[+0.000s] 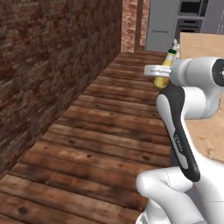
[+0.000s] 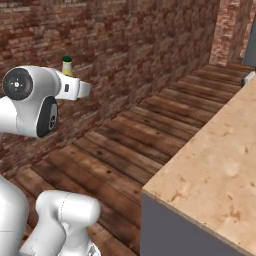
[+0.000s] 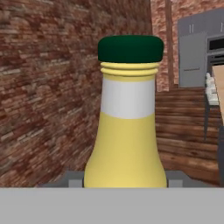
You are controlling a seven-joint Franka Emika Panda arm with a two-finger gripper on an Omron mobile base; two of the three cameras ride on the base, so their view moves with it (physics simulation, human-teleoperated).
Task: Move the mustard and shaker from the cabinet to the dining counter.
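The hand (image 1: 162,70) grips the mustard (image 1: 164,70) upright in the air above the wooden floor (image 1: 100,131), its green cap up. A brick wall (image 1: 52,65) lies left, the light wood table (image 2: 215,170) right, grey cabinets (image 1: 164,24) far beyond.

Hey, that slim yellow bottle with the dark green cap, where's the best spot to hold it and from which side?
Grip the slim yellow bottle with the dark green cap around its wide lower body, from the side with the hand level. It stands upright, and its narrow neck and cap offer less surface. The hand already holds it from the side, around its middle.
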